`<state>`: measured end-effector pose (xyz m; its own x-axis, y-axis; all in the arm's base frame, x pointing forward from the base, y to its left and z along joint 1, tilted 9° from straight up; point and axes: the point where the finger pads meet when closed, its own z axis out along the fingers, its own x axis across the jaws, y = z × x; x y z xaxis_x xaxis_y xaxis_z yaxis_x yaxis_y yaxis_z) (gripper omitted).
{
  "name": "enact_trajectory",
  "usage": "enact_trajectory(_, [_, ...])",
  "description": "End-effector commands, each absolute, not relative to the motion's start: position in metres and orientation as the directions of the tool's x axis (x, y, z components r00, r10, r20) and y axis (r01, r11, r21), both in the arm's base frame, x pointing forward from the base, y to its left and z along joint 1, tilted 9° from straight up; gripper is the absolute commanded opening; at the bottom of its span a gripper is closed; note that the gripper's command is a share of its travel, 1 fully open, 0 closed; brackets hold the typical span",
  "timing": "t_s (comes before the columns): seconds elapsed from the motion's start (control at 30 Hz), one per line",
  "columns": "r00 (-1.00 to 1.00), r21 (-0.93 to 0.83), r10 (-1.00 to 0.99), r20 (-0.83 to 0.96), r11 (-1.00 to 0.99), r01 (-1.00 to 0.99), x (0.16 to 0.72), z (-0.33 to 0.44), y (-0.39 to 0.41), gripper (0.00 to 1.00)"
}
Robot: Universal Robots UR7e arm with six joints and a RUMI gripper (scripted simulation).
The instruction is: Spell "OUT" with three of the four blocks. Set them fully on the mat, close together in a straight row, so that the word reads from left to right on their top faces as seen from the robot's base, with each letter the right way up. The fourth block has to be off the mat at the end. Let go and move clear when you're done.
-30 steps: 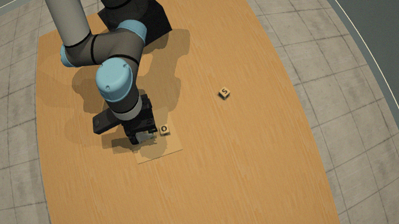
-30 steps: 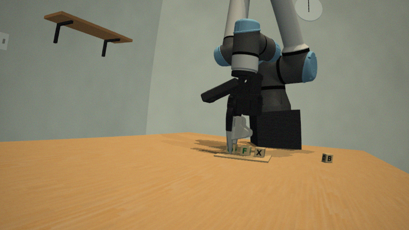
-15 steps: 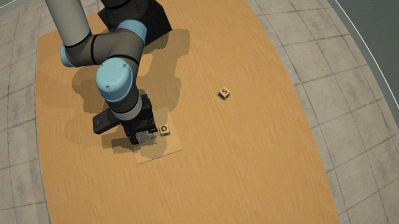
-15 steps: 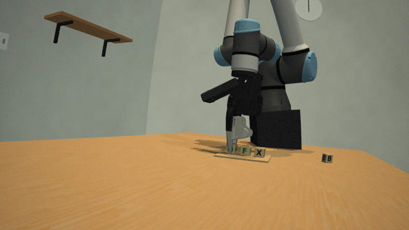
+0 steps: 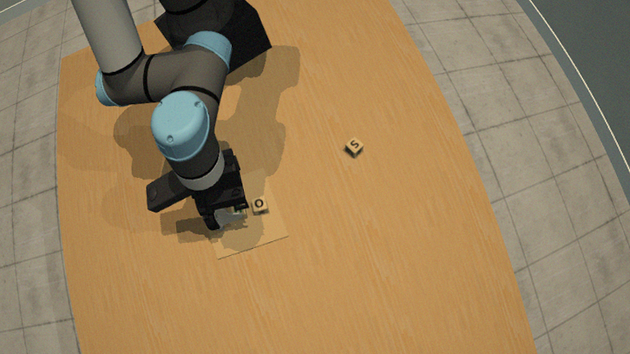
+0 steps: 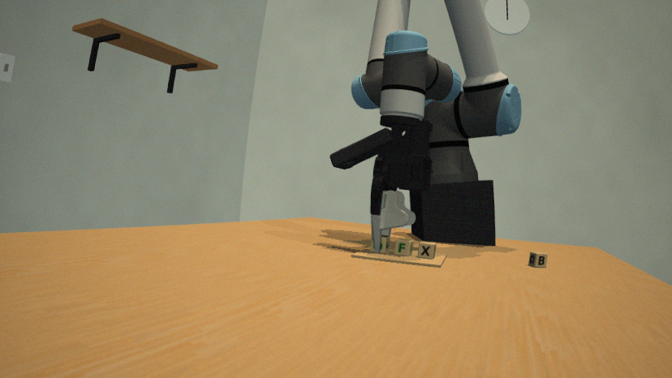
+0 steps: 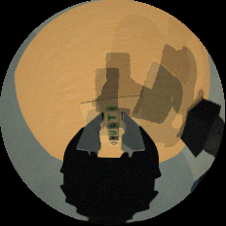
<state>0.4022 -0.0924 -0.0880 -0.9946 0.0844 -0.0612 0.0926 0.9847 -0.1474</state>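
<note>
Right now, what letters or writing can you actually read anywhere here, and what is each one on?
"O": top of the block on the mat.
"S": top of the lone block off the mat.
"F": side of the middle block.
"X": side of the end block.
"B": side of the lone block.
"U", "T": wrist view, blocks at the end effector; blurred.
</note>
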Motion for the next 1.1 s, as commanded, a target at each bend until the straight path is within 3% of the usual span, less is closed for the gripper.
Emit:
enact_trajectory(0.0, [-0.994,-0.148,0.084,-0.062,0.985,0.093,0.403,-0.088,-0.093,0.25])
enact_trajectory(1.07, [-0.994,-0.148,0.084,-0.062,0.985,0.093,0.399,-0.011,-0.081,0.25])
